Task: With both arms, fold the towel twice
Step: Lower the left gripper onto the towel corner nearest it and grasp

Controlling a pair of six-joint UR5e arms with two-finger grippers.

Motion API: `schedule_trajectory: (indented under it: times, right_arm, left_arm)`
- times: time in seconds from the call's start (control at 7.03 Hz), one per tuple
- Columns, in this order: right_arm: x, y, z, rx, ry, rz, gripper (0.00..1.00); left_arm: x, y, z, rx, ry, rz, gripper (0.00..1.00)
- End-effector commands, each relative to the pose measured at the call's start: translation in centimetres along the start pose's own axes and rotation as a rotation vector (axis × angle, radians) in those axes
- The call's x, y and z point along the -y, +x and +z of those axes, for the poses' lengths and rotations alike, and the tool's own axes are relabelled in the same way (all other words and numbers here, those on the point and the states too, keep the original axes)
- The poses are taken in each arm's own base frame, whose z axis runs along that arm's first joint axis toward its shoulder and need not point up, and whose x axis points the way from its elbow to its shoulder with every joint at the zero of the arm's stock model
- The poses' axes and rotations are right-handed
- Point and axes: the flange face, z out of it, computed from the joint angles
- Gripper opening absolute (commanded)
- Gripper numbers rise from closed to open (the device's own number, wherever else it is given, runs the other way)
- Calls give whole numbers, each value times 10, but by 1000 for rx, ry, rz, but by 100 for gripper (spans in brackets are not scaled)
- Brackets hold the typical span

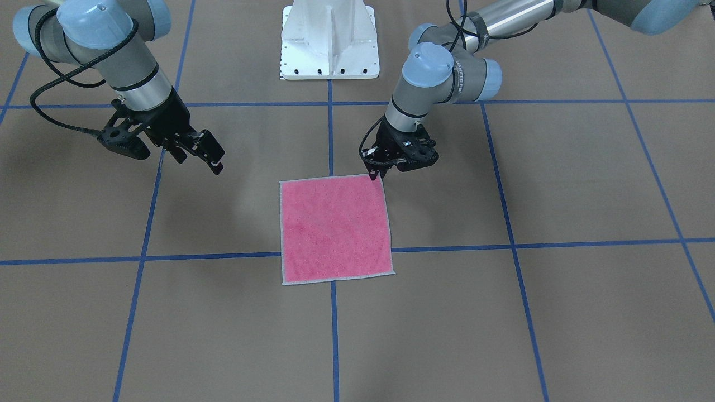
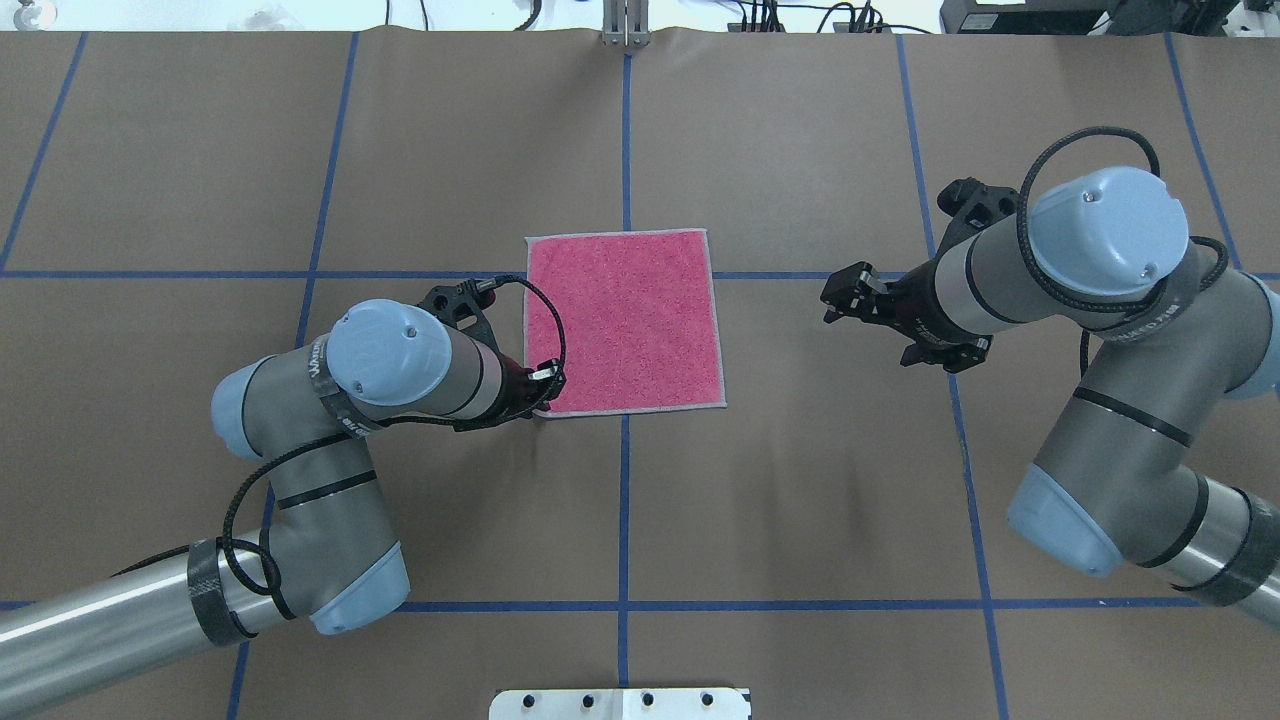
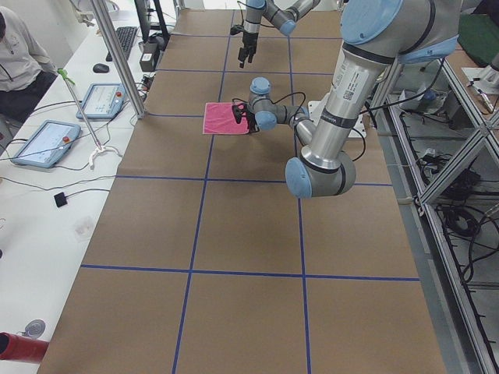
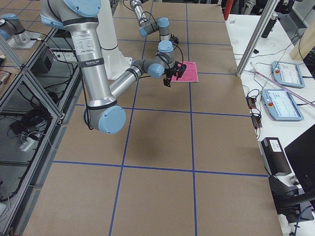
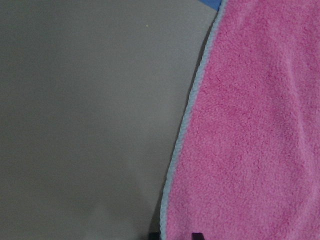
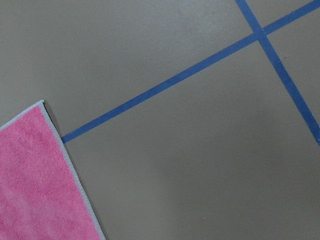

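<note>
Towel (image 2: 625, 320) flat, pink up, edges along grid (image 2: 625, 130).

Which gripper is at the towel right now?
The left gripper, tips at the towel corner nearest the robot on its own side. The right gripper hangs off to the side, clear of the cloth.

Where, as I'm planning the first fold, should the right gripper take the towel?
Probably the free robot-side corner, pinched from above, from the robot's right. The towel lies flat, so only the stitched edges offer a hold, and the left gripper is at the other robot-side corner.
</note>
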Motion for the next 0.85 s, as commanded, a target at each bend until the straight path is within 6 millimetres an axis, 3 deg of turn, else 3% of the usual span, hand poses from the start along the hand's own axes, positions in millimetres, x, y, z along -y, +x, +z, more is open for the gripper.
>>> schedule_trajectory:
  times: [0.0,0.14,0.43,0.71]
  right_arm:
    - [0,0,0,0,0,-1,100]
    - [0,0,0,0,0,0,100]
    - [-3,1,4,-6,-3,-3,100]
    - [-27,-9,23,-13,17,-40,100]
  left_arm:
    - [0,0,0,0,0,0,13]
    - [0,-1,0,2,0,0,2]
    - [0,-1,0,0,0,0,0]
    - [0,-1,0,2,0,0,0]
